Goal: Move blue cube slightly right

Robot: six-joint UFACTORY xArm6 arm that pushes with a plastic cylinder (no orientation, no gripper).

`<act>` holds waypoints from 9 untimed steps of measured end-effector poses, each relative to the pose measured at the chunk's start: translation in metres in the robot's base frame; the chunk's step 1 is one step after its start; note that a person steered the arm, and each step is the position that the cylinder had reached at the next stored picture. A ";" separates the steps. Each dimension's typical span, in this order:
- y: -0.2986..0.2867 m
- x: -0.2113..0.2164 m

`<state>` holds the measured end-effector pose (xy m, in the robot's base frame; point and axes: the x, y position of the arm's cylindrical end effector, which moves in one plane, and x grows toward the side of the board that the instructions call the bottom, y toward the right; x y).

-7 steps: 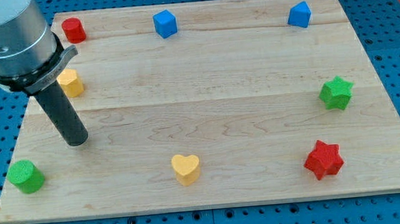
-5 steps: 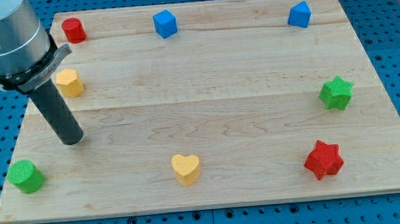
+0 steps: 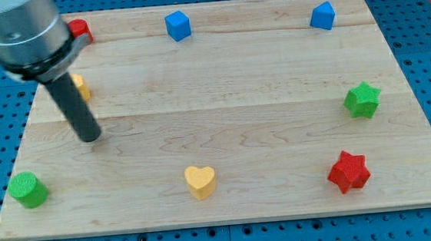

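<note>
Nothing of the task looks done yet. The blue cube [image 3: 179,25] sits untouched near the top edge of the wooden board [image 3: 221,97], left of the middle of that edge, with bare wood on every side of it. My tip [image 3: 90,136] rests on the board well apart from it, close to the left edge and about halfway between the top and bottom edges. There is no claw on this arm to open or close; it ends in a plain dark rod that holds nothing and touches no block at this moment.

From my tip, the blue cube lies toward the top edge and to the view's right. To nudge it rightward, I judge the tip must first travel up to the cube's left side, then push gently toward the right edge; all of that is still ahead.

Other blocks are in play. A yellow block [image 3: 81,86], partly hidden by the rod, sits just beside the rod's upper part near the left edge, and a red cylinder [image 3: 80,28] peeks out by the top-left corner. A second blue block [image 3: 321,16] stands near the top-right corner. A green cylinder [image 3: 27,189] is by the bottom-left corner, a yellow heart [image 3: 200,181] near the bottom edge, a red star [image 3: 348,172] toward the bottom-right corner, and a green star [image 3: 362,99] by the right edge.
</note>
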<state>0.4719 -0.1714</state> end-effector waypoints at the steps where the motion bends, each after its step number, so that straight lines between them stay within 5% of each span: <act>1: 0.043 -0.028; 3: 0.095 -0.056; 6: 0.064 -0.179; 8: 0.079 -0.219; 9: 0.173 -0.219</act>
